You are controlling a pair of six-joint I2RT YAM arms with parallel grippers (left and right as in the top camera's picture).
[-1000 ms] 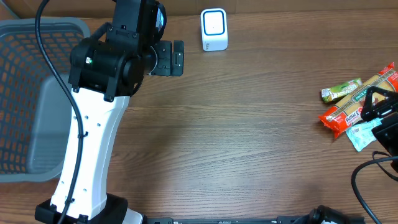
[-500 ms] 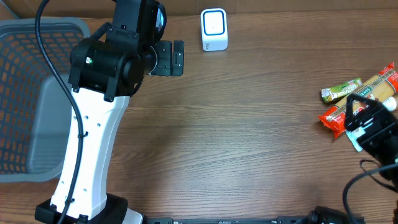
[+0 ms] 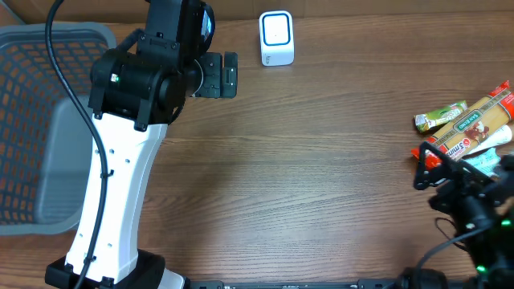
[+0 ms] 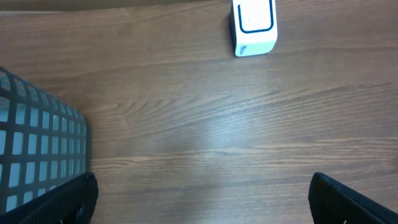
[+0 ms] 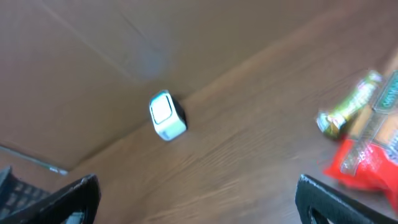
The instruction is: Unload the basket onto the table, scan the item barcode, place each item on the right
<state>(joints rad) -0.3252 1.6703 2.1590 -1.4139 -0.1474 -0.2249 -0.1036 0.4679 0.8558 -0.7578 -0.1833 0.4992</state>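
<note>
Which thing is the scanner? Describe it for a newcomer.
On the wooden table, look along the far edge, right of the left arm. The scanner is a small white box with a blue-outlined face, unlike the colourful snack packets at right.

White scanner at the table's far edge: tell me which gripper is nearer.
Left. The left gripper hangs close beside the white scanner; the right gripper is far off, by the snack packets.

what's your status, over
Left gripper open, empty. Right gripper open, empty, by the packets. Scanner at far edge, nothing in between.
</note>
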